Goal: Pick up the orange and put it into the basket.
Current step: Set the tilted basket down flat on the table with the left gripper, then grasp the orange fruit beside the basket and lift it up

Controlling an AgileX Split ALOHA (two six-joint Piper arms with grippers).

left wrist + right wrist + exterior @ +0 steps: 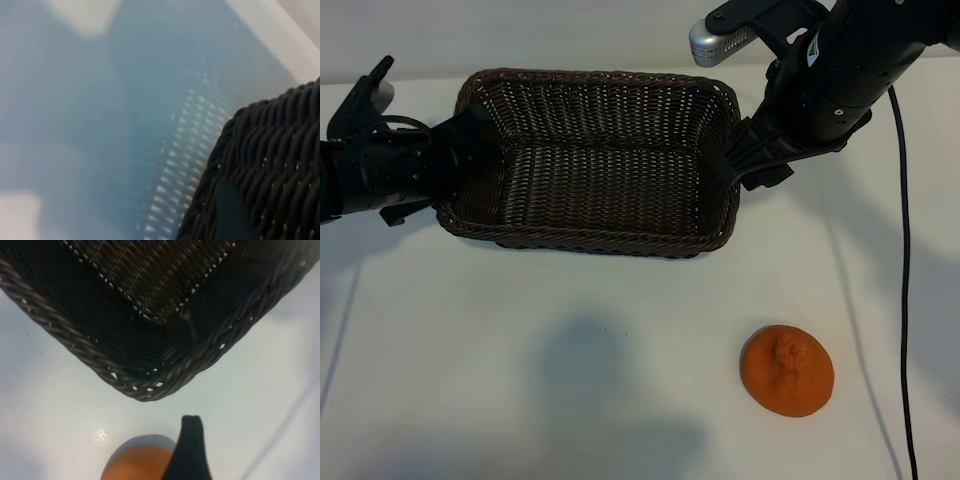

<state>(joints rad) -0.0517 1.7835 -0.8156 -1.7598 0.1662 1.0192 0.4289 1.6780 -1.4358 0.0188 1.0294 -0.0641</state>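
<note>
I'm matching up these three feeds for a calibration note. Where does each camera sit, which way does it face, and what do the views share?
Exterior view: steeply above the table, looking down on the basket, the orange, the left gripper and the right gripper.
Left wrist view: on the left arm, facing a basket corner and the table; one dark fingertip shows.
Right wrist view: on the right arm, facing down at a basket corner and the orange; one fingertip shows.
Shared: all show the basket.
</note>
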